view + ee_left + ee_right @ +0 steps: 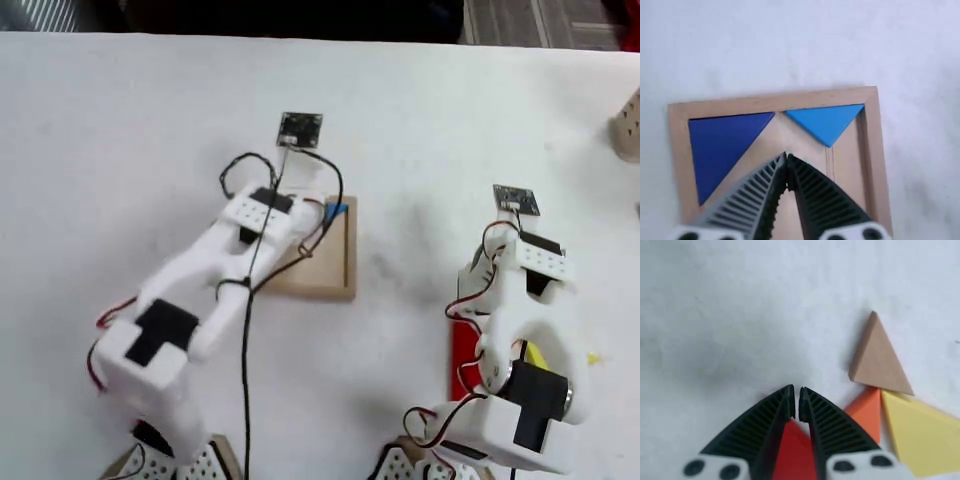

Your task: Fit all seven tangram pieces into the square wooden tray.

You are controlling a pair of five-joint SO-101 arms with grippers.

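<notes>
The square wooden tray [874, 140] holds a dark blue triangle [720, 142] and a light blue triangle [826, 121] along one wall. My left gripper [786, 160] hangs shut over the tray's bare floor, with nothing between its fingers. In the high view the left arm [215, 265] covers most of the tray [335, 275]; a blue corner [337, 210] shows. My right gripper [795, 392] is shut above the white table, over a red piece [795, 452]. Beside it lie a tan triangle [877, 357], an orange piece [867, 410] and a yellow piece [920, 435], touching each other.
The right arm [520, 330] stands over the red piece [462, 360] and yellow piece [537, 353]. A wooden object with holes [628, 125] sits at the table's right edge. White table stretches wide to the far left and back.
</notes>
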